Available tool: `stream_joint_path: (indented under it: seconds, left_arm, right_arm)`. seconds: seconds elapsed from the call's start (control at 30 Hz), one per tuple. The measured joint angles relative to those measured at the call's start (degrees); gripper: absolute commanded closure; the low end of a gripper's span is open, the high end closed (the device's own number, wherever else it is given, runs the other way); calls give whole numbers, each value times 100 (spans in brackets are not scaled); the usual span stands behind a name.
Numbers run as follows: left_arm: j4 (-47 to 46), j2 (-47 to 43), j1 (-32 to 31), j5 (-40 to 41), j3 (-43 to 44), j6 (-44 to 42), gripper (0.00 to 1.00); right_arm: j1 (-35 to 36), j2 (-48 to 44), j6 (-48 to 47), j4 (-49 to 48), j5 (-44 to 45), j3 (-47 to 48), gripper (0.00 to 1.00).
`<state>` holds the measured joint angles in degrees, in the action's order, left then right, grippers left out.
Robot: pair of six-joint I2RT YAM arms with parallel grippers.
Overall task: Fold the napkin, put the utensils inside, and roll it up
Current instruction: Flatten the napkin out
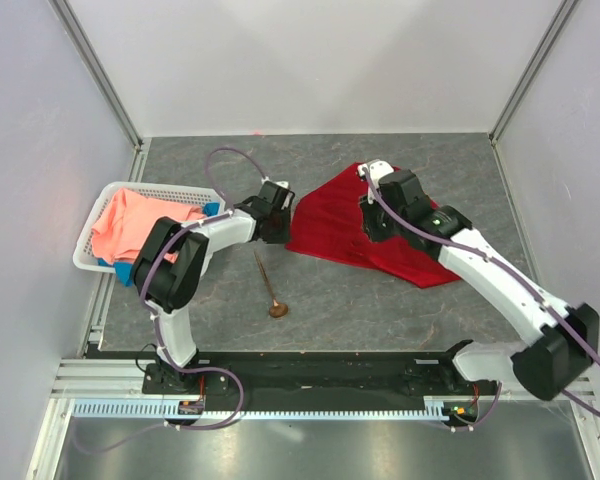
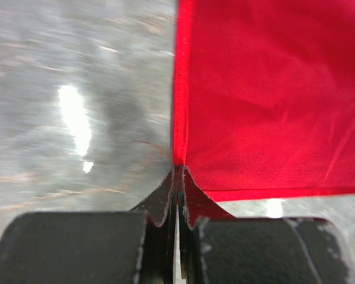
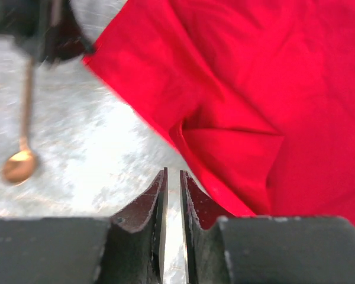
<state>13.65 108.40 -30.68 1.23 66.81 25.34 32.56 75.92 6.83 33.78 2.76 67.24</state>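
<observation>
The deep red napkin lies rumpled on the grey table, right of centre. My left gripper sits at its left corner. In the left wrist view this gripper is shut on the napkin's hemmed corner. My right gripper hovers over the napkin's middle. In the right wrist view its jaws stand a narrow slit apart with bare table showing between them, and the napkin lies folded over just to their right. The copper spoon lies on the table left of the napkin, also in the right wrist view as the spoon.
A white basket stands at the left, holding a salmon-pink cloth and a blue cloth. Grey walls and metal posts enclose the table on three sides. The arms' base rail runs along the near edge.
</observation>
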Motion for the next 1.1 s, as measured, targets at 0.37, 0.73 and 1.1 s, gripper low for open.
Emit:
stream_joint_path:
  seconds: [0.37, 0.73, 1.1]
  left_arm:
    - [138, -216, 638, -212, -81, -131, 98]
    - [127, -474, 584, -439, -365, -131, 98]
    - [125, -474, 581, -463, -391, -129, 98]
  right_arm:
    - [125, -1056, 509, 479, -293, -763, 39]
    - [125, 881, 533, -428, -522, -452, 25]
    - [125, 2450, 286, -977, -761, 170, 35]
